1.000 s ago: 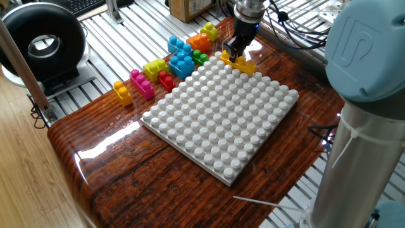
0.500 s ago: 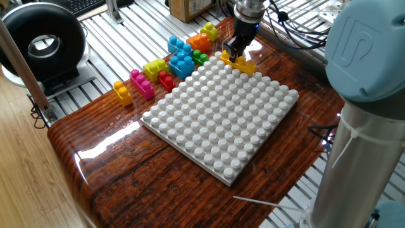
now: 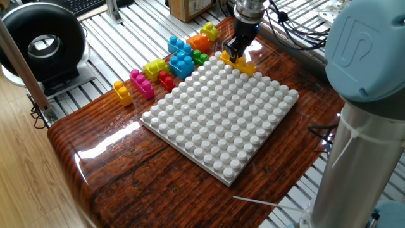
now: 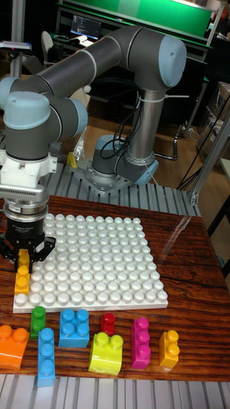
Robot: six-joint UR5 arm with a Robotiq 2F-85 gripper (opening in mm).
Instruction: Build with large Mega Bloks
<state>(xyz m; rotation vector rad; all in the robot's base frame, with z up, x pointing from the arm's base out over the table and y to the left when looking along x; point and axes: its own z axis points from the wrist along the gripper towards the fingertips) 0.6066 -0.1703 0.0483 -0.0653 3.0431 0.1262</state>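
At the 12 o'clock corner of the white baseplate [image 3: 221, 120] in the fixed view, the end effector [image 3: 236, 53] points straight down, its two fingers closed around the far end of a long yellow brick [image 3: 238, 63]. This brick lies along the baseplate edge; in the tall fixed view the same brick [image 4: 22, 278] occupies the 9 o'clock corner of the plate, studs up, with the end effector [image 4: 25, 254] directly above it. Whether the brick is fully seated on the studs cannot be determined.

The remaining bricks stand loose on the wooden surface [image 3: 126, 158], in a cluster from 10 to 12 o'clock of the baseplate in the fixed view:
- a small yellow brick [image 3: 123, 92], farthest toward 9 o'clock;
- a magenta brick [image 3: 142, 84] just beside it;
- a lime brick [image 3: 155, 68];
- a small red brick [image 3: 166, 80], near the plate edge;
- a blue block [image 3: 182, 64] and a second blue brick [image 3: 178, 45];
- a small green brick [image 3: 200, 57];
- an orange brick [image 3: 199, 42];
- a further yellow brick [image 3: 209, 30], at the far end.

All loose bricks are upright and clear of the baseplate.
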